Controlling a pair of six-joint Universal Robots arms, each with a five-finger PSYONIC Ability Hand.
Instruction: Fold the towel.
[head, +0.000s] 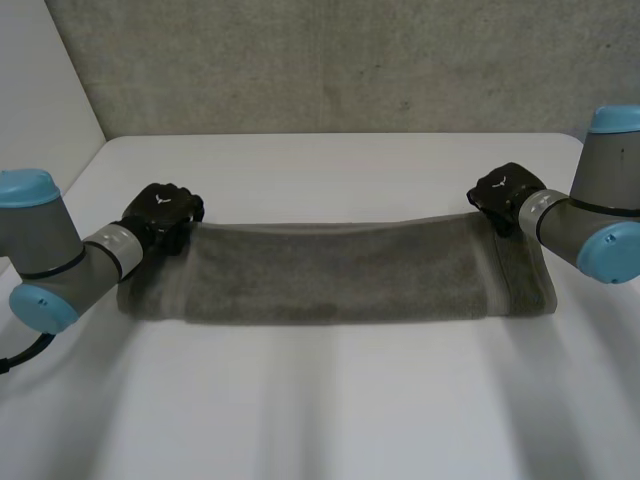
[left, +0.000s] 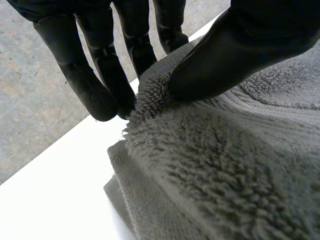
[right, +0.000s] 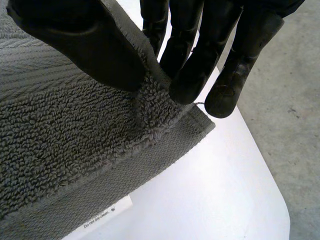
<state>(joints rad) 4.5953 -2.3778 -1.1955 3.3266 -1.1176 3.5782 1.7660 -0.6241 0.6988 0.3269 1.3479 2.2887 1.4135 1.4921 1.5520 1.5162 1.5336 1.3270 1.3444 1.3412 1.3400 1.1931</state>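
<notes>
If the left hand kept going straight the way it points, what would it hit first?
The left hand pinches a corner of the grey terry towel; straight on, it would probably meet the towel itself first.

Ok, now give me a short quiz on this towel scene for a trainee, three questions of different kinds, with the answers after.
1. True or false: the left hand pinches a corner of the towel between thumb and fingers.
2. Pick one. The towel lies on the table as: A) a long band stretched between the two hands, B) a crumpled ball, C) a sheet hanging off the table's edge.
3. Fill the gap: near the corner that the right hand pinches, a white ____ pokes out from under the towel.

Key: 1 true; 2 A; 3 label.
</notes>
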